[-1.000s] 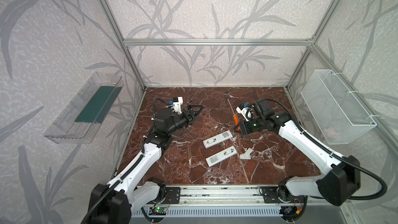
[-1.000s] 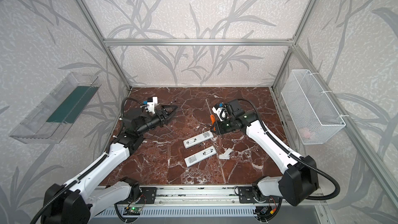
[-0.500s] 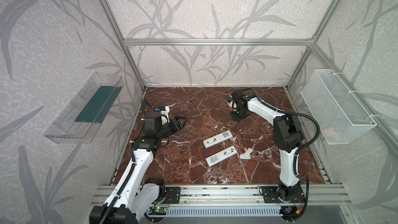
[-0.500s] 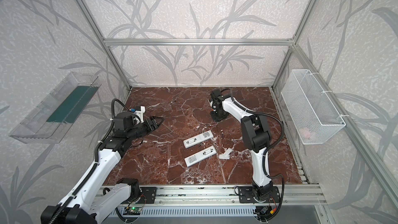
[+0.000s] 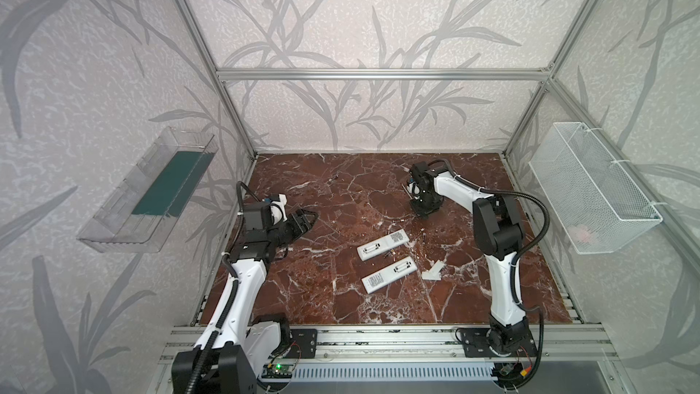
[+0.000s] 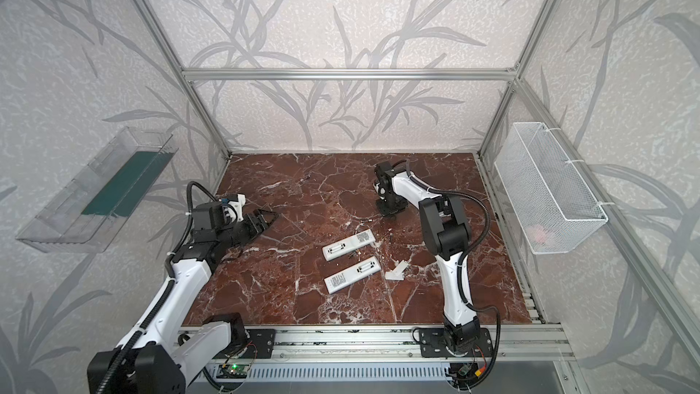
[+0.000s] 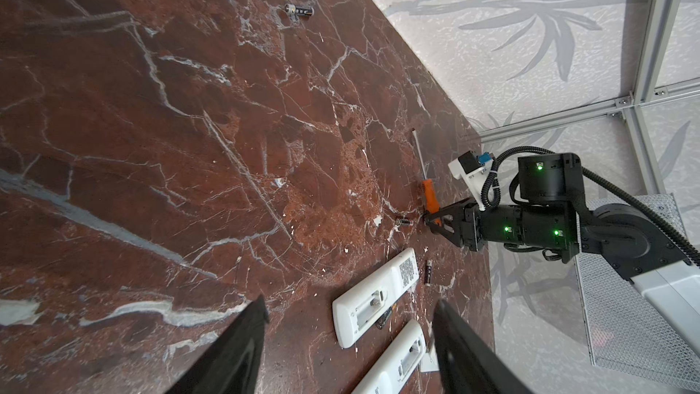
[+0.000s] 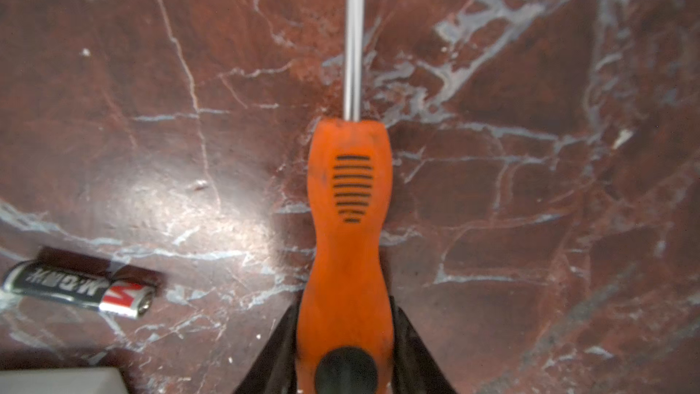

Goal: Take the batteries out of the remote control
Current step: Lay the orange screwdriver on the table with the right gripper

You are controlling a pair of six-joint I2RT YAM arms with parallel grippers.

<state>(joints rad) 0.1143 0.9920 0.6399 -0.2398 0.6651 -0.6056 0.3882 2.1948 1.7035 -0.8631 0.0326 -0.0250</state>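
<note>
Screwdriver (image 8: 348, 202) butt between right claw (image 8: 344, 307) tips, contact unclear.

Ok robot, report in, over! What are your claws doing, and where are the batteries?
Left claw open, empty. Right claw straddling the screwdriver handle, grip unclear. One battery loose beside the screwdriver, more scattered on the marble. Nothing covering them.

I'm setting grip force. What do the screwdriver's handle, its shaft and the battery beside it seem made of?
The screwdriver handle: matte orange plastic or rubber, with black ribbed slots. Its shaft: bare polished steel, likely, given the bright streak. The battery: probably a metal can in glossy printed wrap, with a silvery end.
</note>
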